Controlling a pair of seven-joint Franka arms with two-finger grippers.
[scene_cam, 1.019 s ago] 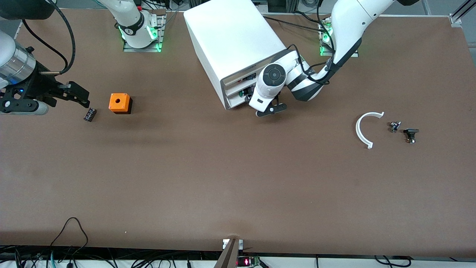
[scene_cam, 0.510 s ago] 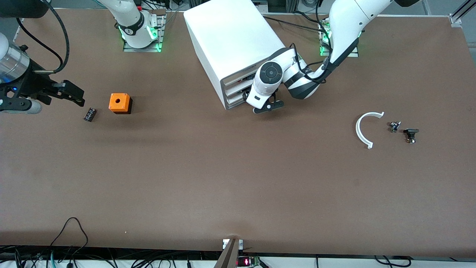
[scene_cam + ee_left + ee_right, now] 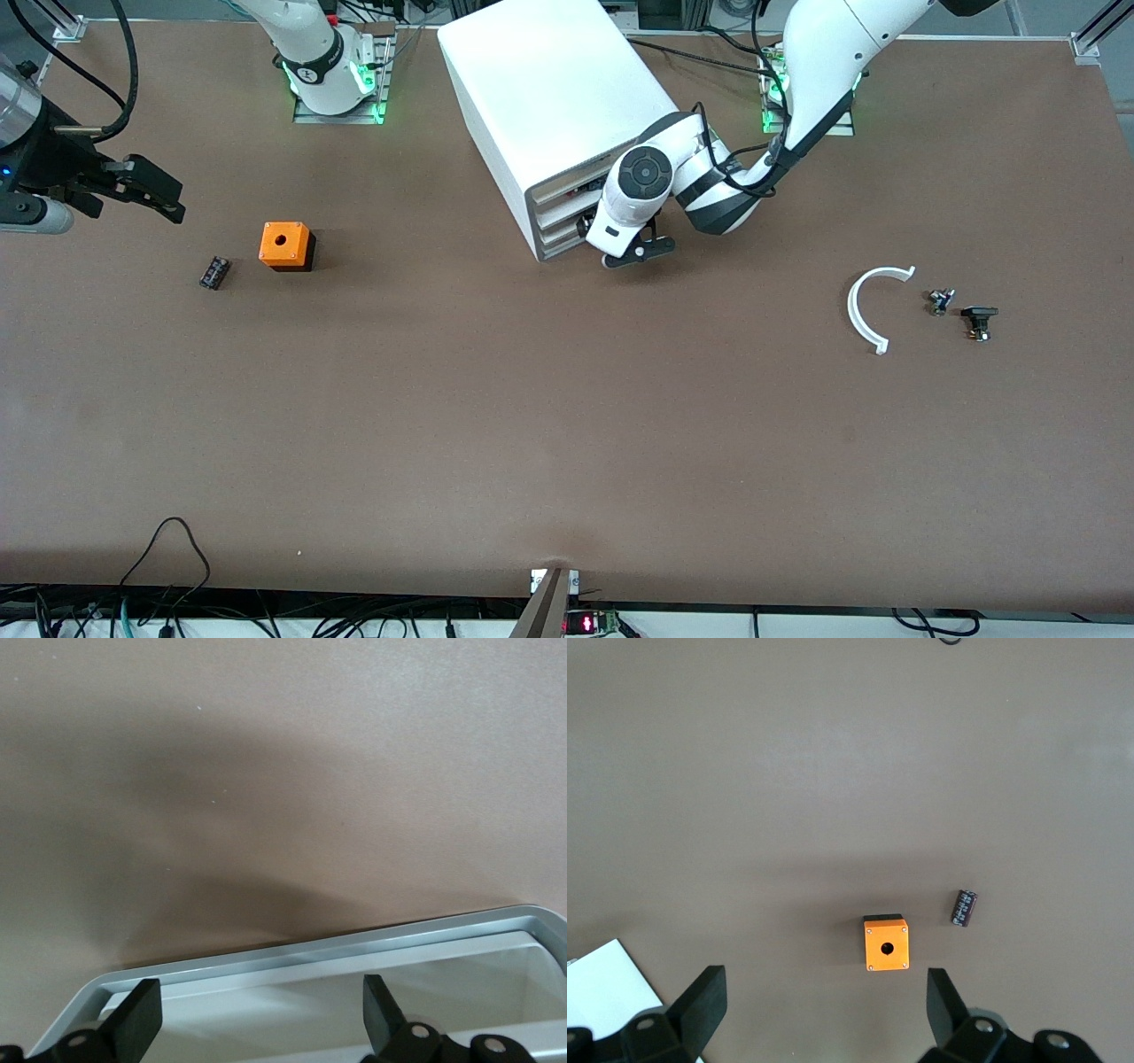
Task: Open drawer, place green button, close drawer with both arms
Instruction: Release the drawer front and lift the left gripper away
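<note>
1. While its fingers stand wide apart, the left gripper [image 3: 631, 254] sits at the cabinet's [image 3: 554, 89] front, by the drawer [image 3: 560, 240], with nothing held.
2. Fingers also wide, the right gripper [image 3: 159, 197] hangs empty above the table [image 3: 532, 425], near the orange cube [image 3: 285, 245] and the black component [image 3: 213, 272].
3. The button cannot be made out.

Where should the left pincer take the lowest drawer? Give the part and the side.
Probably the drawer's low front lip: a thin straight edge running across the cabinet's front. Come from in front, one finger on each face of it. The open left pincer hangs over that lip; the right pincer, open, waits over the table's right-arm end.
</note>
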